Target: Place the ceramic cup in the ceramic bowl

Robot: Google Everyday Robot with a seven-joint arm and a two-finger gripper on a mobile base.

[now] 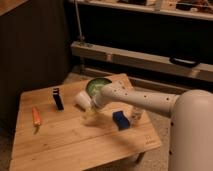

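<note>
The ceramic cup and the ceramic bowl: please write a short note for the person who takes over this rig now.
Gripper: over the middle of the wooden table, open beside the ceramic cup, which lies on the tabletop.
Ceramic bowl: stands on the table's far side, behind the cup, partly hidden by the arm.
Done: the gripper is brought to the cup.
Left: grasp and lift the cup, carry it over the bowl, lower it in, and release.
</note>
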